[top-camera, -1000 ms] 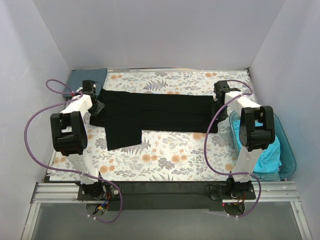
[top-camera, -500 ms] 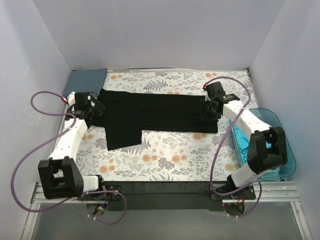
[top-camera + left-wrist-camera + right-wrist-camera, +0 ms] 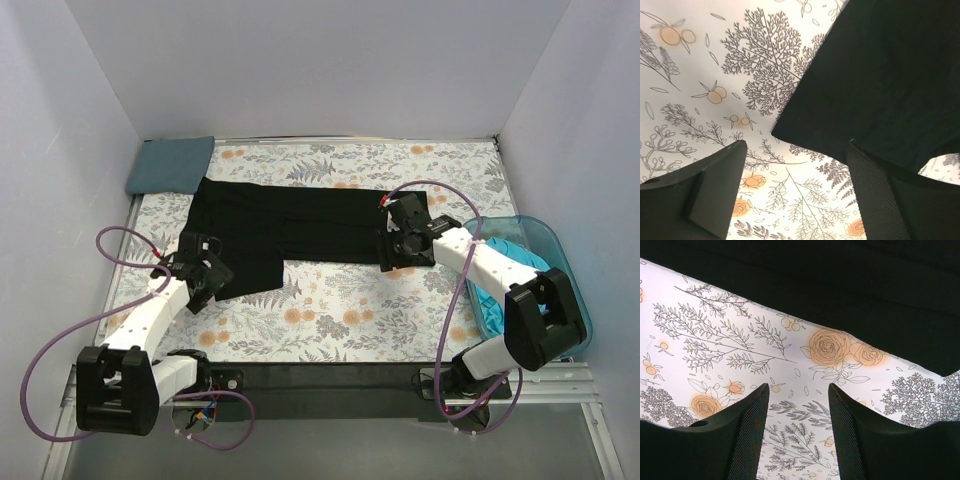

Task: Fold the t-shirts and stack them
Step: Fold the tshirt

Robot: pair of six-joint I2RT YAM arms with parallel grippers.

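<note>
Your left gripper (image 3: 205, 278) and right gripper (image 3: 393, 252) both hang spread and empty at the near edge of the black t-shirt (image 3: 300, 222), which lies flat on the table cloth (image 3: 340, 310). Expect limp, light cloth, so pinch hem corners rather than mid-panel, or it will likely bunch.

The black t-shirt (image 3: 300, 225) is matt, soft cloth, like the slate blue-grey t-shirt (image 3: 170, 165) at upper left. The floral table cloth (image 3: 340, 310) looks smooth. The tub (image 3: 550, 238) is glossy translucent plastic. The right end effector (image 3: 797, 390) has matt black, finely textured fingers (image 3: 747, 440).
</note>
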